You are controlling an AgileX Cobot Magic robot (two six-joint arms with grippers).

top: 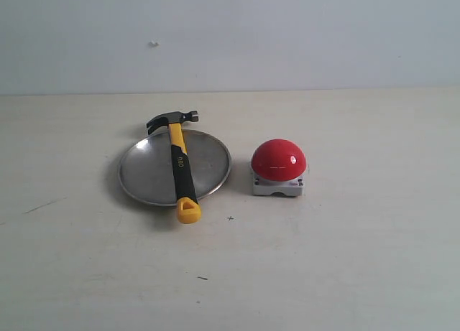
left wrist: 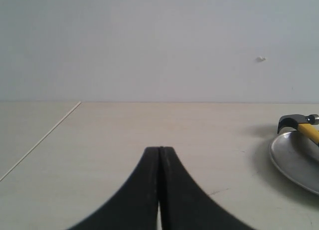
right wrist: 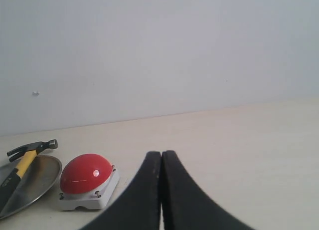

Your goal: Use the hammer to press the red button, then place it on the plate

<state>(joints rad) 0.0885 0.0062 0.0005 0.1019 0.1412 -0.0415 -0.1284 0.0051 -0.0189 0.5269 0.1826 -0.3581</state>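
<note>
Claw hammer (top: 180,169) lying across metal plate (top: 144,174), head past far rim; red button (top: 278,160) beside plate, apart; left gripper (left wrist: 159,150), right gripper (right wrist: 161,154): jaws pressed together, empty.

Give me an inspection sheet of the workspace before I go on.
Surface: pale table, faint scuffs.
Job's things: hammer lies across the plate, head past the far rim, yellow end past the near rim; red button beside the plate, apart.
Clutter: nothing seen.
Grippers: left gripper and right gripper shut, empty, touching nothing.
Cables: nothing seen.
Surroundings: plain wall with one small white speck.
</note>
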